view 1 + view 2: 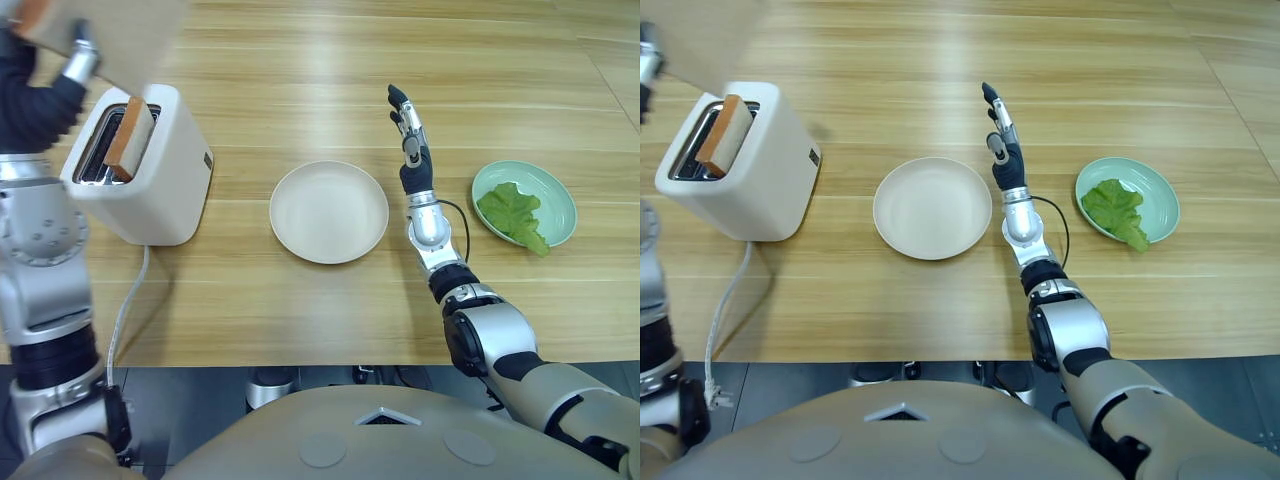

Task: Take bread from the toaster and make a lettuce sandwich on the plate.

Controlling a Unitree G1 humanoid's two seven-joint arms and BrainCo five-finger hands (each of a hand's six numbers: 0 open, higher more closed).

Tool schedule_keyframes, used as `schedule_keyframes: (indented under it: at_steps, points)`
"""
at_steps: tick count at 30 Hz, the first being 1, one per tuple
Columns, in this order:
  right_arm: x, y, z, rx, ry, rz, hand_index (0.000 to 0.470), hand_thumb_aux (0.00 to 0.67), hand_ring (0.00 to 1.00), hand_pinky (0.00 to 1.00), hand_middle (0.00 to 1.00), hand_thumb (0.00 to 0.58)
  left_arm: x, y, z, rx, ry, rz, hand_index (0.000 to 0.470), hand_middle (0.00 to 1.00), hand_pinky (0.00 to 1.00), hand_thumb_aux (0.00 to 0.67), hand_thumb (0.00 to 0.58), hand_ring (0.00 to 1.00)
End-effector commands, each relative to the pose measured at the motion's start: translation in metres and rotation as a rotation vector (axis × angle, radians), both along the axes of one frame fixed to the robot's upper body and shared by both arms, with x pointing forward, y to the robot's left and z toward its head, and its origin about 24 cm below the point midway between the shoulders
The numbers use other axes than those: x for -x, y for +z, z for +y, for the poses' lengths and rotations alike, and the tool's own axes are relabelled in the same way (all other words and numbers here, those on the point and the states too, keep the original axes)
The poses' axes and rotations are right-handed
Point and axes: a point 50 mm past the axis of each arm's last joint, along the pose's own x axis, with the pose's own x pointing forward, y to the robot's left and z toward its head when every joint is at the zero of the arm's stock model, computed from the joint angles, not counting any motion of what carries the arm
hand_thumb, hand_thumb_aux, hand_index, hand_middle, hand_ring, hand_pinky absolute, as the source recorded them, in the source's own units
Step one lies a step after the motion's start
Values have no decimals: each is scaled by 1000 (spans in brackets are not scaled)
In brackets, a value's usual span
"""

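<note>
At the far left of the light wooden bench [300, 70], a tan slice of bread [120, 35] is held in the air above the white two-slot toaster [150, 190]. The left robot hand [80, 62] grips this slice and is largely hidden behind it. A second slice of bread [130, 138], with a brown crust, stands upright in the right slot of the toaster and protrudes above the top face. The toaster stands on the left part of the bench. A white power cord [125, 310] runs from its near side toward the near edge of the bench.

To the right of the toaster, well apart from it, a round cream plate [329, 212] lies at the centre of the bench. Just right of the plate is the right robot hand [410, 140]. It is open, holds nothing, and its fingers are extended toward the far side. It lies between the plate and a round pale-green dish [555, 190]. The dish sits at the right of the bench and holds a leaf of green lettuce [512, 212], which reaches the near-right rim.
</note>
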Motion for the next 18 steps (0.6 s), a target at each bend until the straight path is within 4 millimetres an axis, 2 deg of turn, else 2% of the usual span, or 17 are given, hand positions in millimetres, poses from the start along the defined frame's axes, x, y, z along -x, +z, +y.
schedule_keyframes:
  at_steps: [1,6,12,18]
  points:
    - [-3,5,-6,-35,-38,-15,0,0,0,0,0,0,-22,-31,-23,53,-193,222,460,1000,1000,670,580,1000]
    - [-5,6,-8,-44,-50,-13,0,0,0,0,0,0,-42,-70,-47,105,-390,476,460,1000,1000,670,580,1000]
    - [-5,6,-6,-40,-42,-11,0,0,0,0,0,0,-60,-116,-67,112,-545,780,460,1000,1000,670,580,1000]
    - [-4,5,-5,-35,-38,-11,0,0,0,0,0,0,-78,-148,-83,147,-604,973,460,1000,1000,670,580,1000]
